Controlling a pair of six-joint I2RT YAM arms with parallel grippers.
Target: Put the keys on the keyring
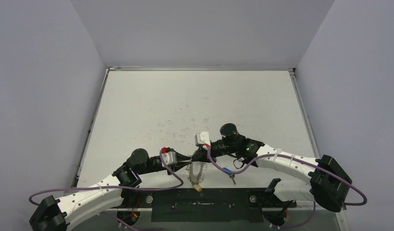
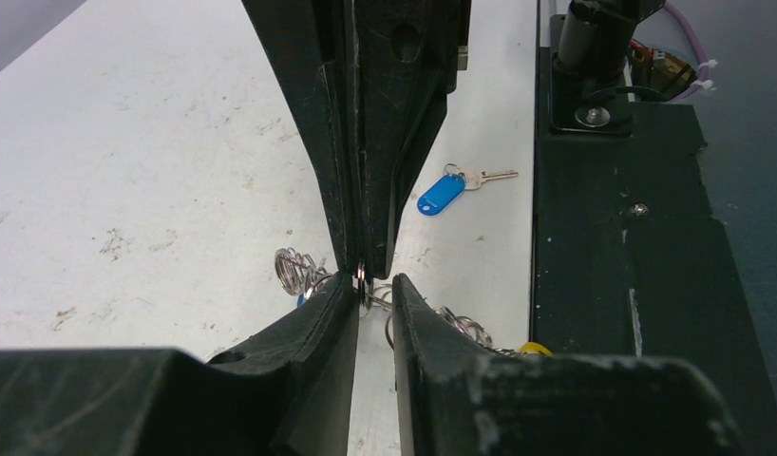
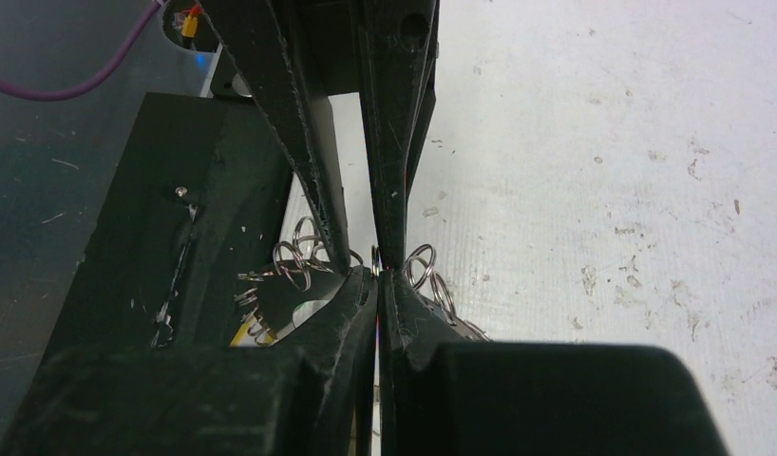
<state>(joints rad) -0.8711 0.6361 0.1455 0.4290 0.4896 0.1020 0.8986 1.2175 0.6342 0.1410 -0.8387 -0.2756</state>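
The keyring (image 1: 197,171), a silver ring edged with small wire loops, hangs in the air near the table's front edge at both grippers. My right gripper (image 3: 377,274) is shut on one thin loop of the keyring (image 3: 294,256). My left gripper (image 2: 373,285) faces it tip to tip. Its jaws stand a narrow gap apart around that same loop of the keyring (image 2: 294,269). A key with a blue tag (image 2: 442,195) lies loose on the table to the right (image 1: 227,171). A yellow tag (image 2: 534,349) shows at the keyring's near end (image 1: 199,188). Other keys are hidden.
A black base plate (image 1: 204,199) runs along the table's near edge, close under the keyring, and fills the right of the left wrist view (image 2: 613,247). Purple cables (image 1: 151,187) loop beside both arms. Grey walls enclose the white table (image 1: 185,106).
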